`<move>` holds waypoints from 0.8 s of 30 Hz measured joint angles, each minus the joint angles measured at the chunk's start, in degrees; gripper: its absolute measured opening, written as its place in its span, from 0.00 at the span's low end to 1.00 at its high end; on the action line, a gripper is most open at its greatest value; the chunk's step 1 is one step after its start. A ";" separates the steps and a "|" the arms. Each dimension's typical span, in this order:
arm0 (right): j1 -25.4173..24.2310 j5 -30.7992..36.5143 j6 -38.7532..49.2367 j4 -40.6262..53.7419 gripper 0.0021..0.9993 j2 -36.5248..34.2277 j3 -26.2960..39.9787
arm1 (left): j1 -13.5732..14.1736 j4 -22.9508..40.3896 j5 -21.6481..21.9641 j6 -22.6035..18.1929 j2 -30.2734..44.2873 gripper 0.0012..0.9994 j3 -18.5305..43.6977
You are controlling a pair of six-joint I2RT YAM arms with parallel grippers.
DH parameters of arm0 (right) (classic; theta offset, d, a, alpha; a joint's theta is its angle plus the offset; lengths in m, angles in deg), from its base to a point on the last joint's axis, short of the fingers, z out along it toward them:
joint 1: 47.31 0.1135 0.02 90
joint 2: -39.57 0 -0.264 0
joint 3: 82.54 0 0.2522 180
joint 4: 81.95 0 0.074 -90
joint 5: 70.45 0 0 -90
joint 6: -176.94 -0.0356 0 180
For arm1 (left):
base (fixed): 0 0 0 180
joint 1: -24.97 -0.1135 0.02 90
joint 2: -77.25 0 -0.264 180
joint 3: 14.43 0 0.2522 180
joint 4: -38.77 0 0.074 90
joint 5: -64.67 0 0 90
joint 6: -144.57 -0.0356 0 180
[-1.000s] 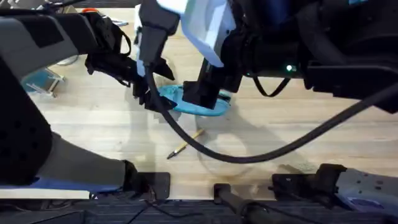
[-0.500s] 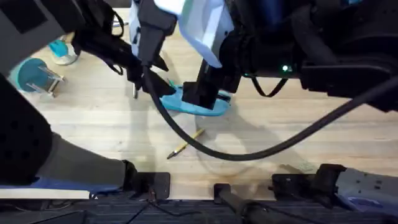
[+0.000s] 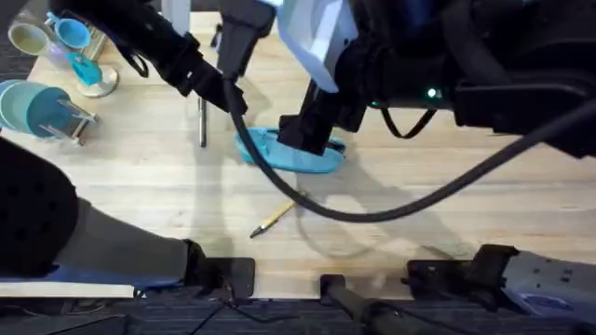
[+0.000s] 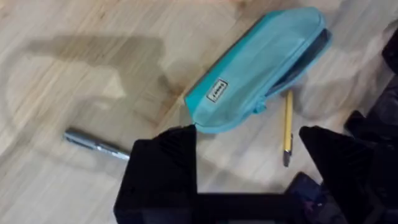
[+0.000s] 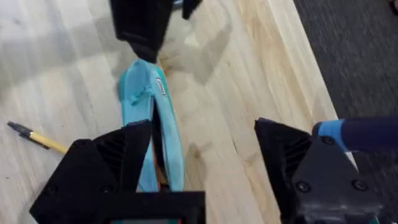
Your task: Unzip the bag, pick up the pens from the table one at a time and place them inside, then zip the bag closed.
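The light blue bag (image 3: 296,156) lies mid-table, its zipper slit gaping at one end (image 4: 261,62). A silver pen (image 3: 202,123) rests on the table (image 3: 140,186) to the bag's left, also seen in the left wrist view (image 4: 96,144). The tan pen (image 3: 277,217) lies in front of the bag (image 4: 288,127). My left gripper (image 3: 223,93) hovers above and behind the bag's left end, open and holding nothing (image 4: 249,165). Over the bag's right part, my right gripper (image 3: 307,138) is open, one finger beside the bag (image 5: 152,106), the tan pen (image 5: 34,138) off to the side.
Blue and beige cups (image 3: 42,102) on a small rack stand at the table's far left. In the right wrist view the table's edge meets dark carpet (image 5: 348,56). Bare wood lies in front of the tan pen.
My left arm has pulled back and left, away from the bag's left end, uncovering the silver pen and the cups. The right gripper has stayed over the bag.
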 joint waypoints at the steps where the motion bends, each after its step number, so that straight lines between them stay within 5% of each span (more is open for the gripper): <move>1: -0.26 0.02 0.00 0.00 1.00 0.00 0.00 | 0.00 1.22 0.33 0.09 0.00 1.00 1.06; 12: -1.18 0.00 0.00 0.00 1.00 0.00 0.00 | 0.00 6.26 2.09 0.79 -1.57 1.00 4.59; 24: -3.90 0.02 0.00 0.02 1.00 0.00 0.00 | 0.00 4.75 5.11 0.86 -16.45 1.00 -0.21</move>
